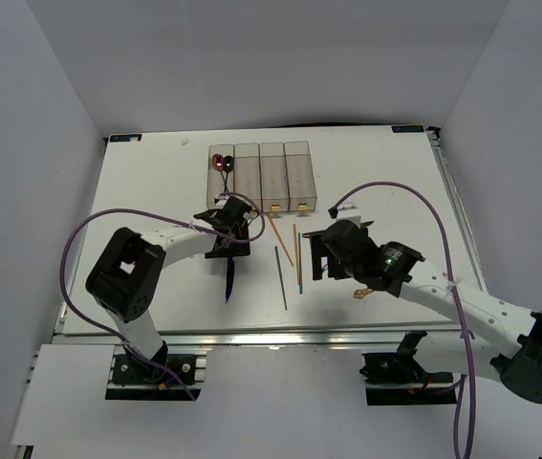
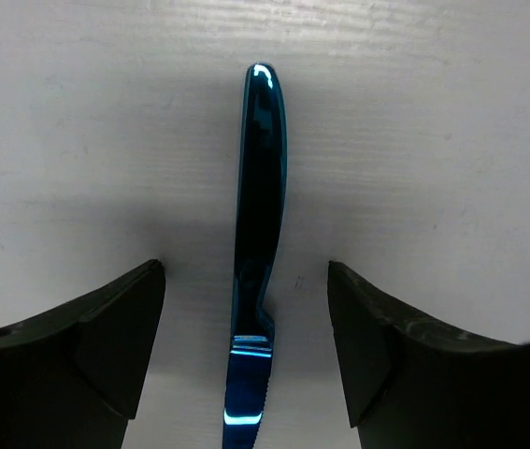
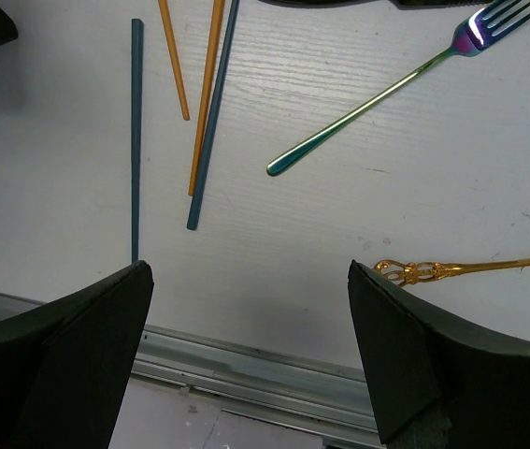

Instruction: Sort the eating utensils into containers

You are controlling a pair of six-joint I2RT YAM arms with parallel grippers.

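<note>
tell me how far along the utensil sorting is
Done: two spoons lie in the leftmost of the containers. In hand: nothing gripped; the left gripper stands open astride the blue knife. Left: that knife, four chopsticks, the iridescent fork, the gold utensil; right gripper open.

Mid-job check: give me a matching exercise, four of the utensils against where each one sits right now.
Things:
1. blue knife
2. iridescent fork
3. gold utensil
4. spoons

Places:
A. inside the leftmost bin
B. on the table, between the open fingers of the left gripper, untouched
C. on the table, only its ornate handle showing in the right wrist view
D. on the table, tines at the top right of the right wrist view

Pairs: 1-B, 2-D, 3-C, 4-A
</note>
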